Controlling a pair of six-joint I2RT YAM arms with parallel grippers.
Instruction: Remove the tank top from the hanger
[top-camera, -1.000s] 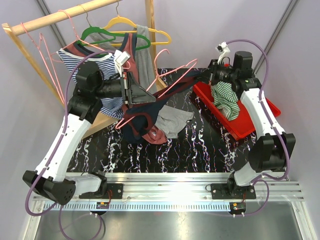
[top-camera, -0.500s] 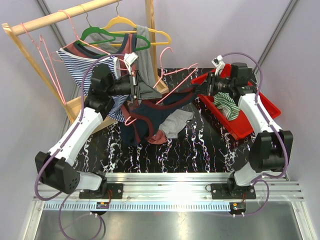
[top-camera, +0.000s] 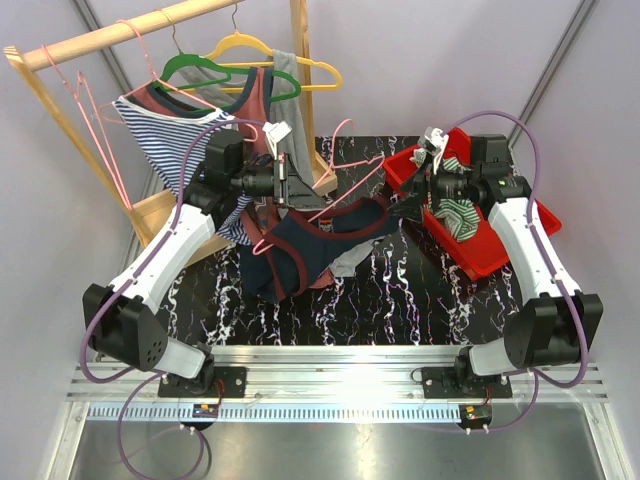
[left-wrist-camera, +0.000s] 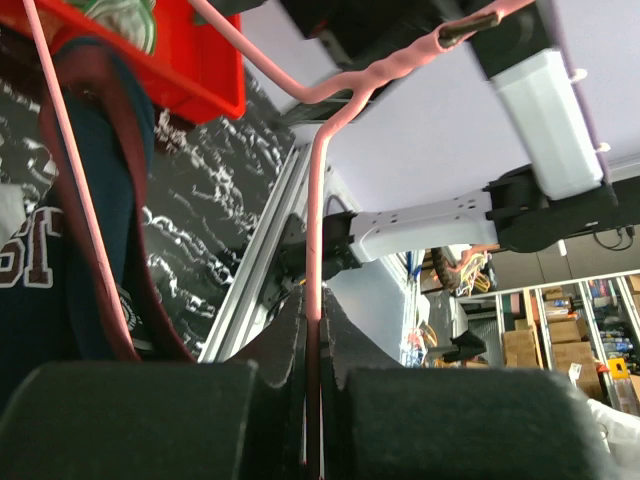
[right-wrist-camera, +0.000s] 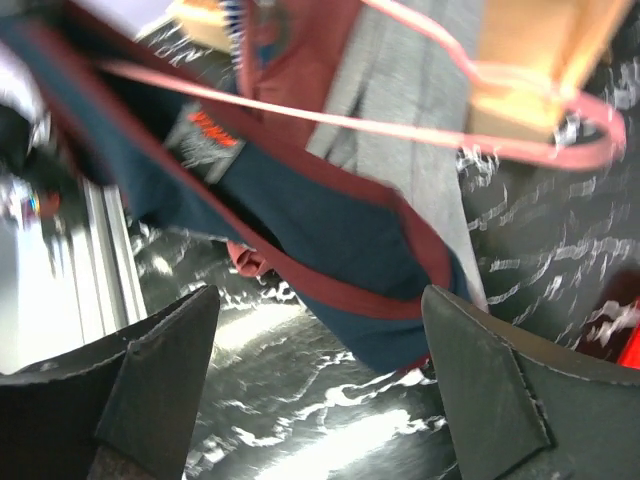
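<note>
Pink hanger clamped in L gripper; R gripper apart, near navy tank top.

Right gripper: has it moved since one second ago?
Yes. The right gripper moved off the far corner of the red bin, down the picture along its left wall.

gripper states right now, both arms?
Left gripper: shut on the thin pink wire hanger.
Right gripper: open, jaws wide apart, holding nothing.
</note>
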